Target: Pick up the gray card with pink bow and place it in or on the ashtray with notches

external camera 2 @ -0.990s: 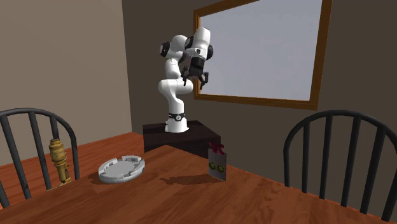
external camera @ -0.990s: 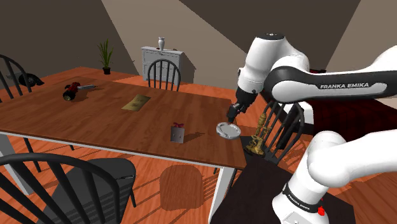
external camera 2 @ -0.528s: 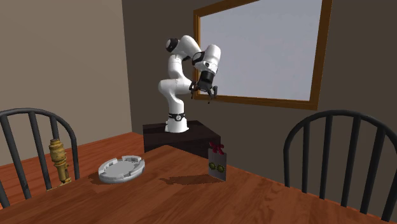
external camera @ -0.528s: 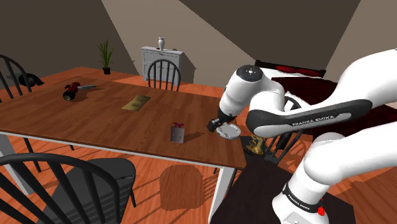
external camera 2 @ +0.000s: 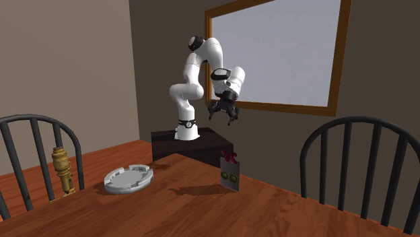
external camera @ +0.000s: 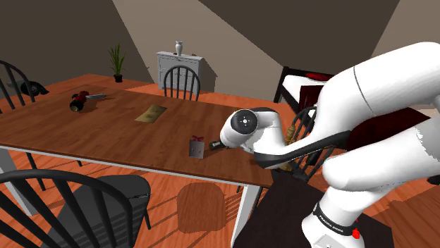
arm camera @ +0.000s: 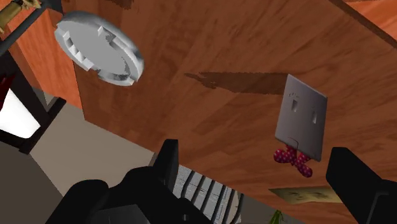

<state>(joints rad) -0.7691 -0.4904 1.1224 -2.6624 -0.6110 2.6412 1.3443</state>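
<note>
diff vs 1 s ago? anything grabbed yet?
The arm folded forward and the end effector came down toward the table, drifting to the second exterior view's right. It is open and holds nothing. The gray card with its pink bow, standing upright, and the ashtray stayed where they were.

Shoulder: beside stand, over table. Second exterior: low, opposite, facing arm. Wrist: above table.

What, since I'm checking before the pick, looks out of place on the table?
The card stands upright on its edge, unpropped, bow on top. Far along the table, a dark bottle-like thing lies on its side.
</note>
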